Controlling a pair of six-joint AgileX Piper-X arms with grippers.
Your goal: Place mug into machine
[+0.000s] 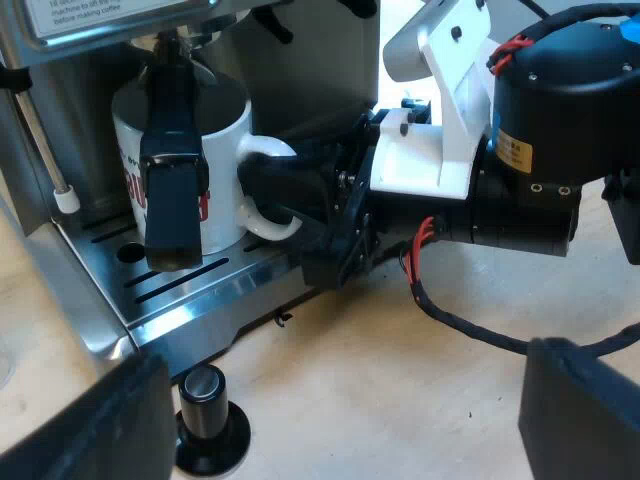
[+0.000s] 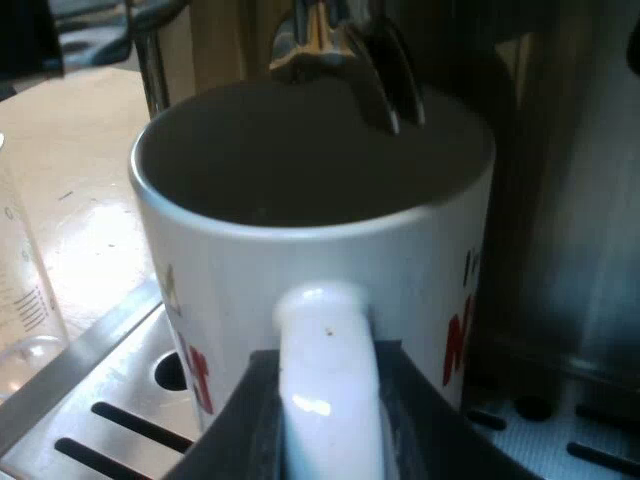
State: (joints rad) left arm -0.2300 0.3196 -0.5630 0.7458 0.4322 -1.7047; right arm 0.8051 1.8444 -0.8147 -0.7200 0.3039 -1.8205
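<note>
The right pincer (image 2: 325,425) is clamped on the mug handle (image 2: 325,340), a black finger (image 2: 240,440) pressed to each side of the white loop; just beyond its tips stands the mug (image 2: 230,280), white with red lettering, upright, its mouth directly below the spouts of the metal holder (image 2: 320,35) locked into the espresso machine (image 1: 310,60); under pincer and mug runs the slotted drip tray (image 2: 110,410), and the mug's base seems to rest on it, though I cannot tell whether it is fully down; past the tray's edge, off to one side, is a measuring glass (image 2: 20,290). The holder's dark handle (image 1: 170,180) juts out in front of the mug. The left pincer (image 1: 335,415) hangs apart from the machine, fingers spread wide, holding nothing; a tamper (image 1: 205,415) with a silvery knob stands on the table (image 1: 400,380) just beside one finger. In my judgement the placing is all but done; what is left is to let go of the handle and draw the right pincer clear without nudging the mug.
</note>
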